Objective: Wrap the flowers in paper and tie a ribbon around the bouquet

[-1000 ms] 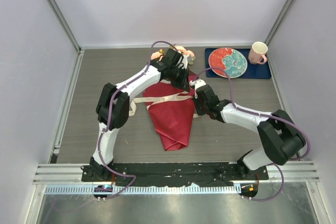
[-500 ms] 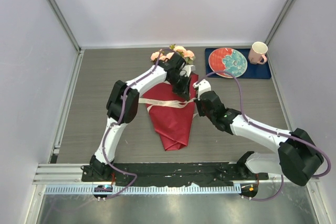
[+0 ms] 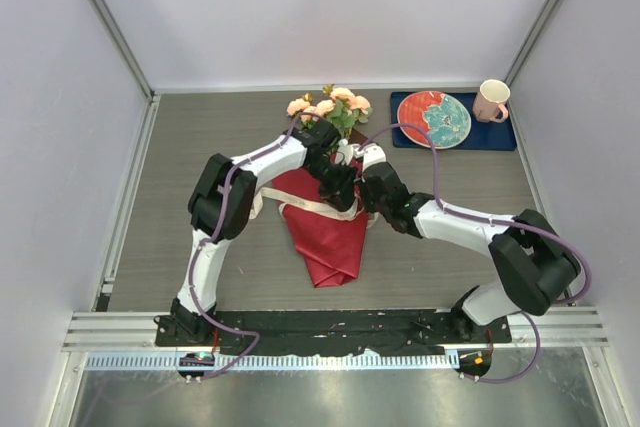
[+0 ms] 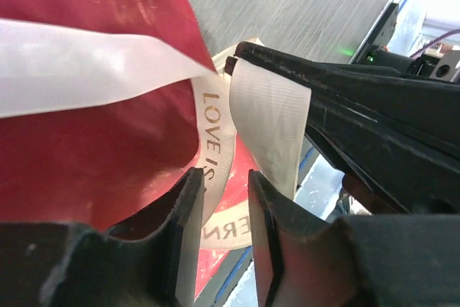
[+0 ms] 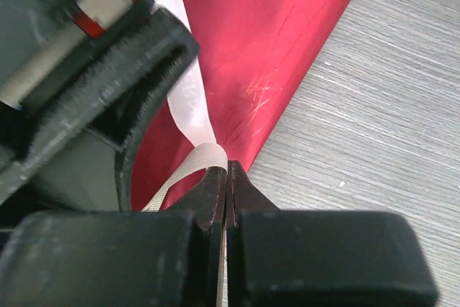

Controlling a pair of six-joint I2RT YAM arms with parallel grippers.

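Crimson paper is already wrapped round the flowers mid-way across the table, and the ribbon laid over it is pinched by the closed right gripper, loosely straddled by the parted left gripper, and not yet tied.

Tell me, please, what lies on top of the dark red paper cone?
A cream fabric ribbon crosses the dark red paper cone, and the left claw and right claw hang over its upper part. Peach-pink roses stick out at its far end; their stems are covered.
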